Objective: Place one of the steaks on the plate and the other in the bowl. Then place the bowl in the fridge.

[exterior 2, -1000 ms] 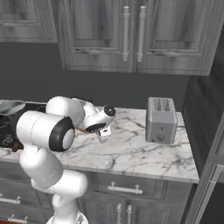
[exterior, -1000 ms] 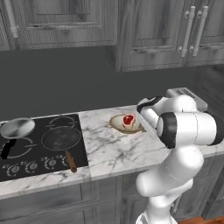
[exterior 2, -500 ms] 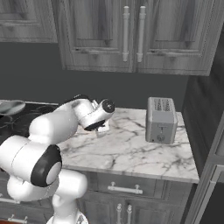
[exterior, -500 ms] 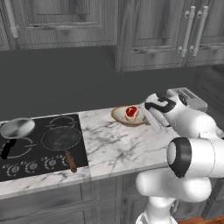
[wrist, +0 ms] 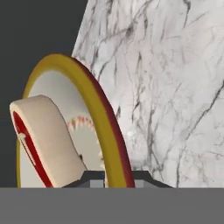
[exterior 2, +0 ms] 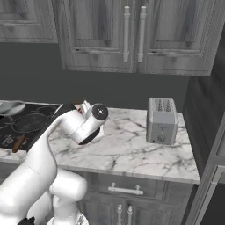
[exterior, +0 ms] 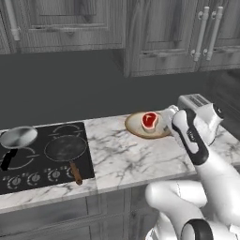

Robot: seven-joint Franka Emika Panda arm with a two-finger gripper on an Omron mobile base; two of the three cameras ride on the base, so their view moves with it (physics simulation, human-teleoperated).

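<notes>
1. Since a second ago the arm has folded back, its elbow drawn back from the counter. The bowl [exterior: 140,129] with its steak now sits farther right and nearer the camera than it did. The cooktop has kept its place in the picture, so the base has not driven.
2. The gripper [exterior: 168,114] is clamped on the bowl's right rim. In the hand view the two dark fingertips [wrist: 92,176] stand on either side of the rim, which runs between them with no gap.
3. The bright red steak [exterior: 149,120], with its pale whitish edge, lies inside the bowl, a little right of centre. In the hand view the steak [wrist: 40,139] shows its thick pale edge and red face against the bowl's light inner surface.
4. In the hand view the bowl [wrist: 94,100] has a yellow rim that turns dark red on its outer side.
5. Whether the bowl rests on the marble counter [exterior: 124,161] or is raised just off it cannot be told.
6. A silver toaster [exterior 2: 161,120] stands on the counter to the right of the bowl, just behind the robot's wrist in the left base view.
7. On the black cooktop [exterior: 33,180], well to the left, stand a silver pan [exterior: 18,137] and a dark skillet [exterior: 65,147] with a brown handle.
</notes>
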